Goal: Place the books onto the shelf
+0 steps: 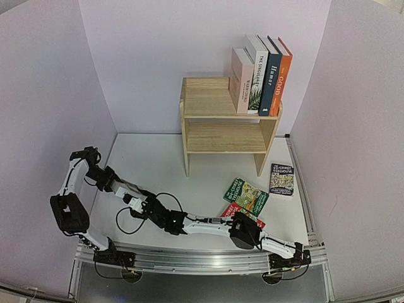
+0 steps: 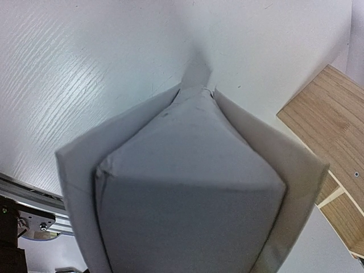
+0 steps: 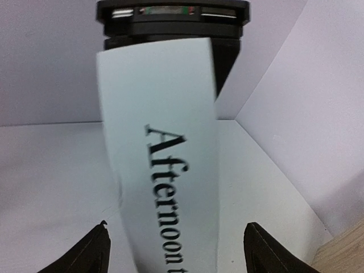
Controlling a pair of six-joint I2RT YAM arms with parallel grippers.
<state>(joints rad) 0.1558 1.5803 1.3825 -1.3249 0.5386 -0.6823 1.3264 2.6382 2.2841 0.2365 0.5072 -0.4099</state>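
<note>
White bench [image 1: 158, 164], walled on three sides. The shelf [image 1: 224, 136] stands at the back centre with its lower tier bare. On the right end of its top, four books stand upright and touching, from left to right: flower book [image 1: 241, 81], plant book [image 1: 255, 74], Humor [image 1: 271, 76] and GOOD [image 1: 282, 77]. Three paperbacks lie flat on the bench, right of centre and in front of the shelf. The Treehouse book [image 1: 281, 178] lies apart to the right. The green book [image 1: 247, 194] overlaps the red book [image 1: 238, 210], which is partly hidden by the right arm. The white book [image 3: 165, 142], its spine reading "Afternoon t…", is held above the front-left bench, well apart from the shelf. The left hand [image 1: 128, 194] is clenched on one end of it, and the book fills the left wrist view. The right hand [image 1: 146, 207] faces it, released. Its fingers [image 3: 91, 253] stand spread on either side of the spine, with a gap showing on each side.
</note>
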